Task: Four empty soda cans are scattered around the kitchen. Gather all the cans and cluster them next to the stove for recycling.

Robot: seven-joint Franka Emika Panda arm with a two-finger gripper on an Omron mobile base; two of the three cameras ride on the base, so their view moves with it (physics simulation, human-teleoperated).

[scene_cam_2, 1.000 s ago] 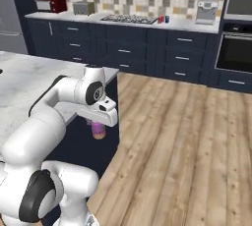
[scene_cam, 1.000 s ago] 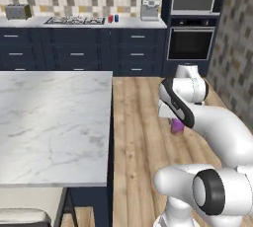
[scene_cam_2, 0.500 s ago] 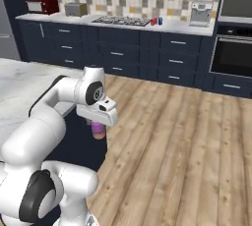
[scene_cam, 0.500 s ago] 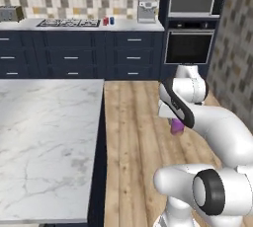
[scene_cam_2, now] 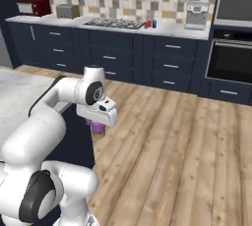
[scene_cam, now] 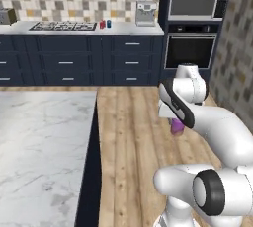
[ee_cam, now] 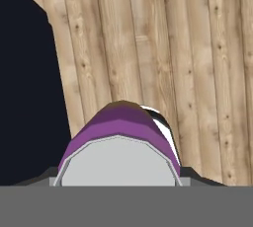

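I carry the small purple soda can with a silvery top [ee_cam: 118, 147] in my gripper [scene_cam_2: 98, 126], closed around it above the wooden floor. I should keep it upright while driving toward the black gas stove [scene_cam: 63, 25] on the far bench [scene_cam: 128, 28], where two cans [scene_cam_2: 150, 23] stand.

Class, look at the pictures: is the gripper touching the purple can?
Touching. In the hand view the purple can sits clamped in the gripper; both base views show it hanging under the hand, clear of the floor.
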